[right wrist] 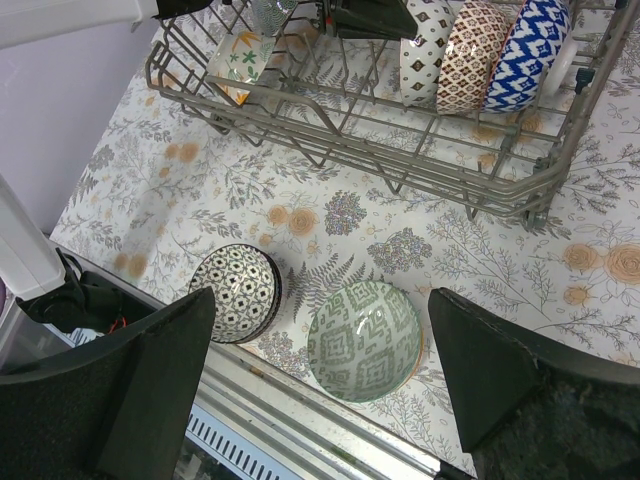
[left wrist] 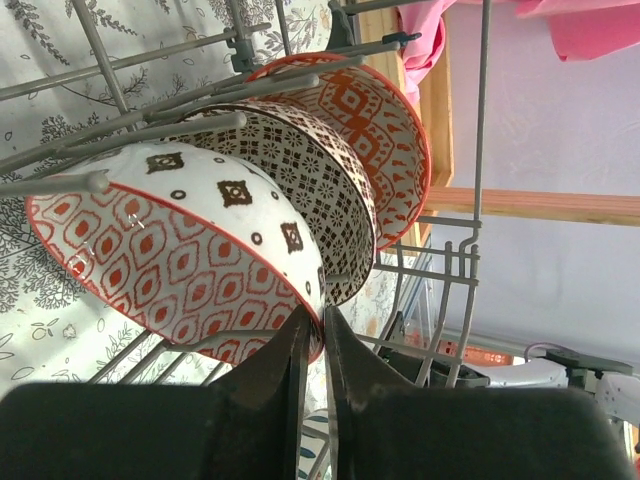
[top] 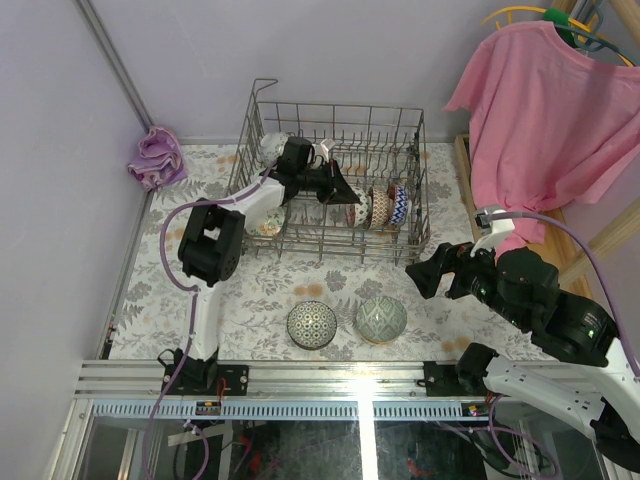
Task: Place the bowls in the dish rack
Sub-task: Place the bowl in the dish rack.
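The grey wire dish rack stands at the back of the table. Three bowls stand on edge in it: red-and-white, brown-patterned, and a third, blue outside in the right wrist view. My left gripper reaches into the rack, its tips shut on the red-and-white bowl's rim. A floral bowl lies in the rack's left end. On the table near the front sit a dark patterned bowl and a pale green bowl. My right gripper hangs open above them.
A crumpled pink cloth lies at the back left corner. A pink shirt hangs at the right over a wooden frame. A metal rail runs along the table's near edge. A wall closes the left side.
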Robot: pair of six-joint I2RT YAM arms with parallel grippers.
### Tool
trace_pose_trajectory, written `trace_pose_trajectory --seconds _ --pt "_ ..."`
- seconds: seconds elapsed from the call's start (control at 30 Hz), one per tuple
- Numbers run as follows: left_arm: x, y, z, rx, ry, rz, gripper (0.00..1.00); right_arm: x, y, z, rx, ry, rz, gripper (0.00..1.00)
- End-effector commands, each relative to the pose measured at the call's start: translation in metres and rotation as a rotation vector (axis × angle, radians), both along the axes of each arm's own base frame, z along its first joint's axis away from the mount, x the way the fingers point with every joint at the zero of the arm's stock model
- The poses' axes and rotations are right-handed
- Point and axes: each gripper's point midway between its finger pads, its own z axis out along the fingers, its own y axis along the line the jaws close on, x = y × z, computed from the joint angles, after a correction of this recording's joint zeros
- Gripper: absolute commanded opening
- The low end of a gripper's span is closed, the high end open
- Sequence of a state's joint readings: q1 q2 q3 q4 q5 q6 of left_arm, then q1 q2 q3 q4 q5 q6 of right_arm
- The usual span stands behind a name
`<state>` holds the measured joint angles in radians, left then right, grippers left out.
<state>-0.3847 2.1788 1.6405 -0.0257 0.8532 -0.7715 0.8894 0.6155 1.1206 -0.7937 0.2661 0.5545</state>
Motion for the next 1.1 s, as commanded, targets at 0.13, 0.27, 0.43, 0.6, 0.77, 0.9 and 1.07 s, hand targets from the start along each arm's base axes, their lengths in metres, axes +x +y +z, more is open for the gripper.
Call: trace_pose_trajectory --seconds 0.13,0.27,0.43,0.6,0.77,0.9,1.07 --pt "-0.011 0.011 -0.009 0.038 0.076 -0.038 0.07 0.002 0.012 0.014 0.053 -0.015 0.026 0.94" --pt "-0.013 0.008 0.003 -0.007 0.050 -0.071 0.00 0.003 0.016 0.014 0.057 -0.011 0.034 0.94" --pt "-0.015 0.006 0.016 -0.040 0.030 -0.109 0.00 0.003 0.018 0.014 0.060 -0.007 0.038 0.94" --pt "-0.013 0.009 0.020 -0.022 0.028 -0.140 0.00 0.002 0.017 0.014 0.061 -0.006 0.038 0.94" --pt "-0.011 0.008 0.019 -0.012 0.025 -0.156 0.03 0.002 0.017 0.012 0.061 -0.003 0.039 0.94" --pt "-0.013 0.011 0.015 -0.010 0.036 -0.183 0.03 0.001 0.017 0.011 0.062 -0.002 0.040 0.94" --pt "-0.014 0.017 0.012 -0.015 0.041 -0.199 0.03 0.001 0.018 0.011 0.063 0.002 0.043 0.94"
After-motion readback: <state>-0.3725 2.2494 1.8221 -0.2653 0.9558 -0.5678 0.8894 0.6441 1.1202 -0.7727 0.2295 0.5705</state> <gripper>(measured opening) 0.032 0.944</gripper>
